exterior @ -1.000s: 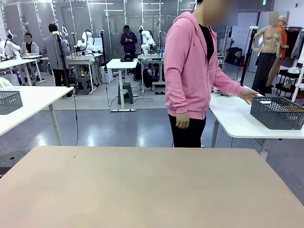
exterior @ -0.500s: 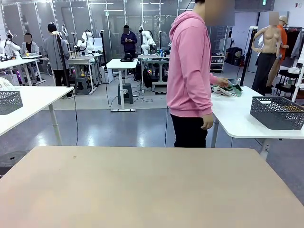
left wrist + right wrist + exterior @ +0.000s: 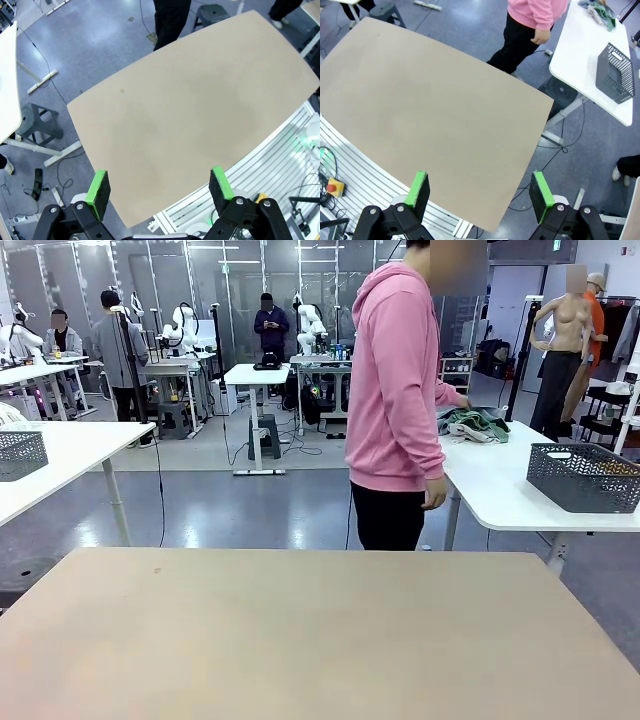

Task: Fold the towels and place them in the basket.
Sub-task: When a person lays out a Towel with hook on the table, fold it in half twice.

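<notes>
A heap of towels (image 3: 474, 424), green and pale, lies on the white side table (image 3: 495, 490) at the right, and a person in a pink hoodie (image 3: 400, 380) has a hand on it. The same towels (image 3: 600, 12) show at the top of the right wrist view. A dark grey lattice basket (image 3: 583, 477) stands on that white table nearer me, also seen as the basket (image 3: 615, 72) from above. My left gripper (image 3: 159, 185) hangs open high above the bare tan table (image 3: 190, 110). My right gripper (image 3: 479, 187) is open too, over the same tan table (image 3: 430, 110).
The person stands between the tan table's far edge and the white side table. Another grey basket (image 3: 20, 453) sits on a white table at the left. A stool (image 3: 37, 122) stands on the floor beside the tan table.
The person has turned away toward the white side table and reached to the towels, gathering them with one hand. Both grippers are unchanged.
</notes>
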`<state>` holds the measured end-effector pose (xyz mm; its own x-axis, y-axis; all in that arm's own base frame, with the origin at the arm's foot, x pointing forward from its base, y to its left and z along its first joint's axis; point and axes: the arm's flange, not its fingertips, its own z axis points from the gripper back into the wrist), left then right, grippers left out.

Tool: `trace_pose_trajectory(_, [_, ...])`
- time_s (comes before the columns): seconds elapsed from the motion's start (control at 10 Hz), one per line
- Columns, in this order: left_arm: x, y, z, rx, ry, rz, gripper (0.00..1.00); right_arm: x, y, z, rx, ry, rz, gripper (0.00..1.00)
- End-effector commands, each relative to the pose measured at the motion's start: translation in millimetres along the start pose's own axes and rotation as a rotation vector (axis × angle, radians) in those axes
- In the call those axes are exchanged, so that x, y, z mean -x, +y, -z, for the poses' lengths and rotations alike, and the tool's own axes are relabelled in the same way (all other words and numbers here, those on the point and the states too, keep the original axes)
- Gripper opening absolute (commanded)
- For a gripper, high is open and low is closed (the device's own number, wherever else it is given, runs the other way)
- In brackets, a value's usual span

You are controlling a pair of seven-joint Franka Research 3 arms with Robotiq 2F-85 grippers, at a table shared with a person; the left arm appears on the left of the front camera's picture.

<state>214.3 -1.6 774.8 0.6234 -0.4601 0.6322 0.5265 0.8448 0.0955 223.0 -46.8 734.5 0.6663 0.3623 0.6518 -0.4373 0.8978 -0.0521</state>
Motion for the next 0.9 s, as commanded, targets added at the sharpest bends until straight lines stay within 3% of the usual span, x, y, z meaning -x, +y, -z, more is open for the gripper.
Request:
trace_pose_trajectory(0.0, [-0.7,-1.3,-3.0,-0.007,0.003,0.007,1.0,0.3,-0.5,-0.9,0.0,-0.003,0.007,1.0])
trace_pose_trajectory(0.8, [-0.7,-1.3,-3.0,-0.007,0.003,0.007,1.0,0.3,-0.5,-0.9,0.0,-0.003,0.007,1.0])
